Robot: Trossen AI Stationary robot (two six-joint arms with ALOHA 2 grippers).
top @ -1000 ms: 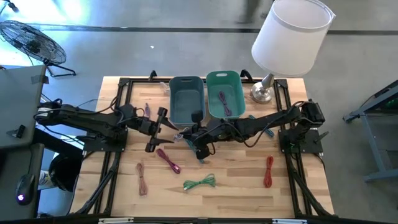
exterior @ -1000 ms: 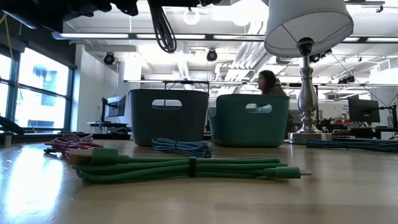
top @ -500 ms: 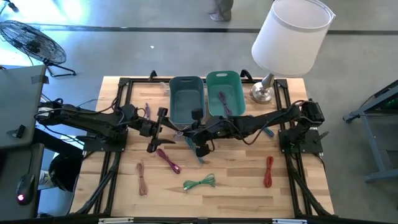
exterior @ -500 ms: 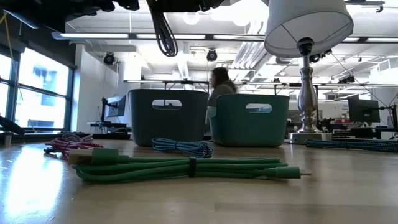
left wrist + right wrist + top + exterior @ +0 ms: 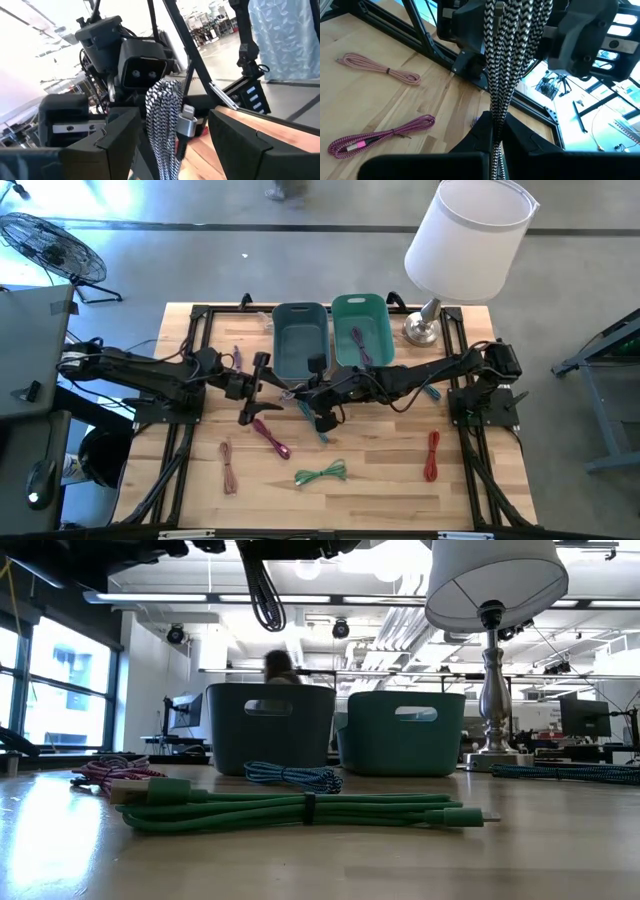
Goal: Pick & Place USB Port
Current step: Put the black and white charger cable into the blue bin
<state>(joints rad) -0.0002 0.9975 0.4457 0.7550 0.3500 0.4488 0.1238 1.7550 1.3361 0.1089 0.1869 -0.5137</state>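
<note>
Right wrist view: right tool [image 5: 496, 131] pinches the black-and-white cable [image 5: 512, 45], lifted off the bench [image 5: 395, 105], seemingly for a handover. Left tool [image 5: 172, 135], spread, brackets the same cable just short of the bins [image 5: 300, 338].

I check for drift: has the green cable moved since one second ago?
No. The green cable lies at the same spot near the table's front edge in the high view.

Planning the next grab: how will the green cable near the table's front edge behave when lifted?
The green cable is likely floppy: its loops lie limp on the table. The dark tie at its middle should keep it bundled. It looks light.
</note>
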